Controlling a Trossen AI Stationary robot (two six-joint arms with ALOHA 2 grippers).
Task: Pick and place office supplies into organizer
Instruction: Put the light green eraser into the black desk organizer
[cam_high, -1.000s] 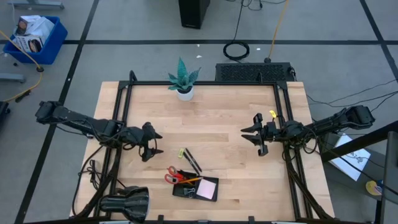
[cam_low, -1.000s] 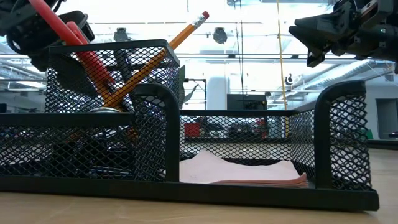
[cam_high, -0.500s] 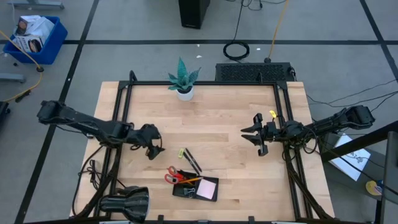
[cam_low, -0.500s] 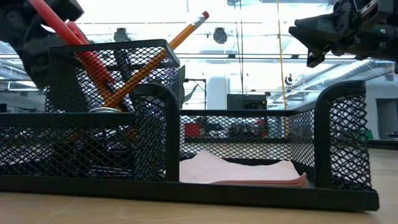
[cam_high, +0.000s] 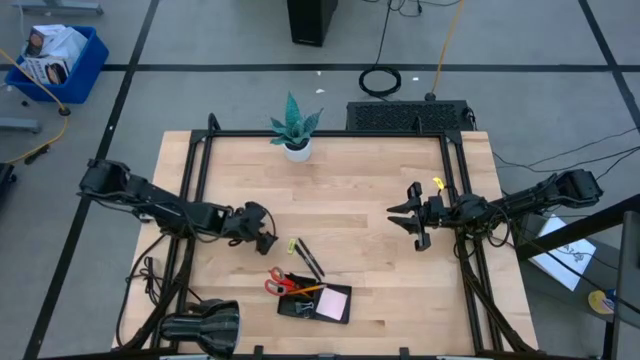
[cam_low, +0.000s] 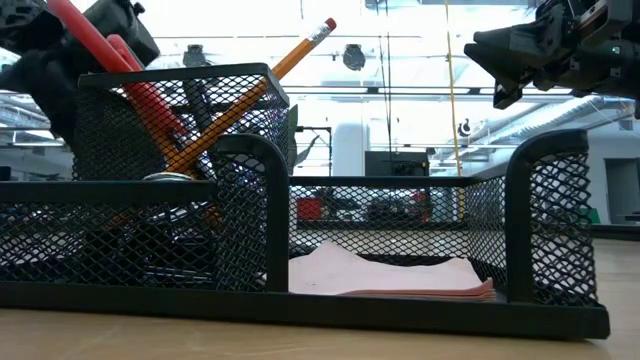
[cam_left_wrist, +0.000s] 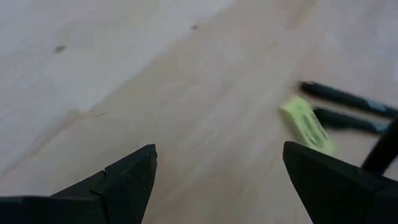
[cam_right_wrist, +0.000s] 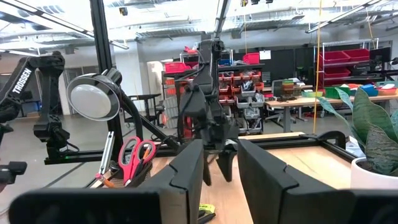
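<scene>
A small yellow piece (cam_high: 291, 245) and two thin black pens (cam_high: 308, 258) lie flat on the wooden table. My left gripper (cam_high: 264, 238) hangs open just to their left, tipped downward. In its wrist view the yellow piece (cam_left_wrist: 306, 122) and the pens (cam_left_wrist: 348, 99) lie ahead of the wide-apart fingers (cam_left_wrist: 127, 179). The black mesh organizer (cam_high: 300, 308) stands near the front edge. Its cup holds red-handled scissors (cam_low: 100, 45) and an orange pencil (cam_low: 270, 75), and its tray holds a pale note pad (cam_low: 390, 275). My right gripper (cam_high: 410, 224) waits open at the table's right, raised.
A potted teal plant (cam_high: 295, 130) stands at the table's far edge. A black rounded lamp (cam_high: 200, 325) sits at the near left corner. A black frame (cam_high: 320, 135) runs around the table top. Bare wood lies between the two grippers.
My left gripper has moved toward the table's right edge and downward, closing on the yellow piece and the pens, and it has rolled about its own axis. Its fingers have stayed wide apart. The right arm has kept still.
</scene>
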